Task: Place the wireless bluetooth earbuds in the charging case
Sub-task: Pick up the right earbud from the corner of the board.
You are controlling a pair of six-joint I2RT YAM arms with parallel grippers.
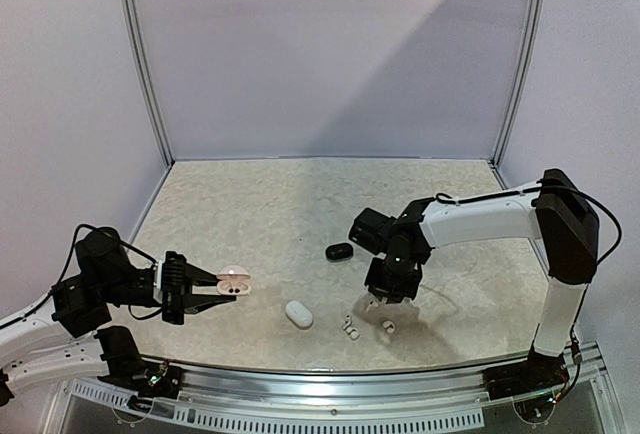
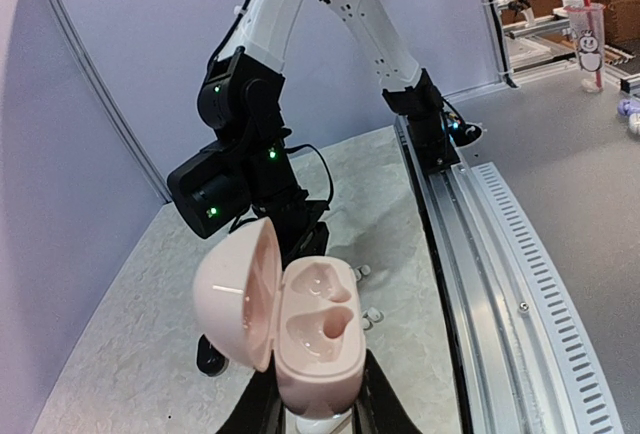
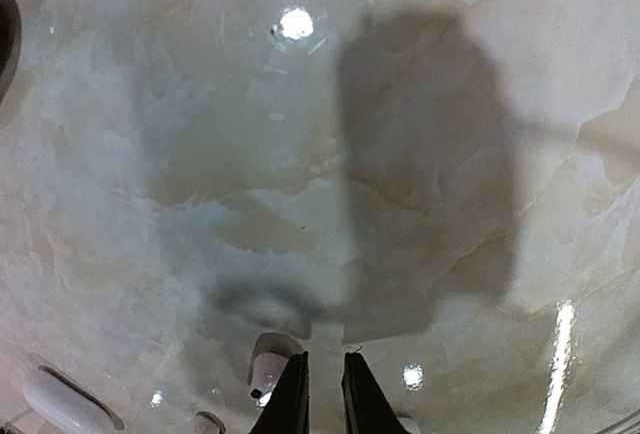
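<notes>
My left gripper is shut on the base of an open pink charging case, held above the table's left front. Its lid is swung out to the left and both moulded wells are bare. My right gripper points down at the table. Its jaws are drawn almost together, and only a thin strip of table shows between them. A white earbud lies just outside the left fingertip, partly hidden behind it. Further white earbuds lie on the table below the right gripper.
A shut white case lies near the front edge, between the arms. A shut black case lies behind it, next to the right wrist. A metal rail runs along the front. Walls close the left, back and right sides.
</notes>
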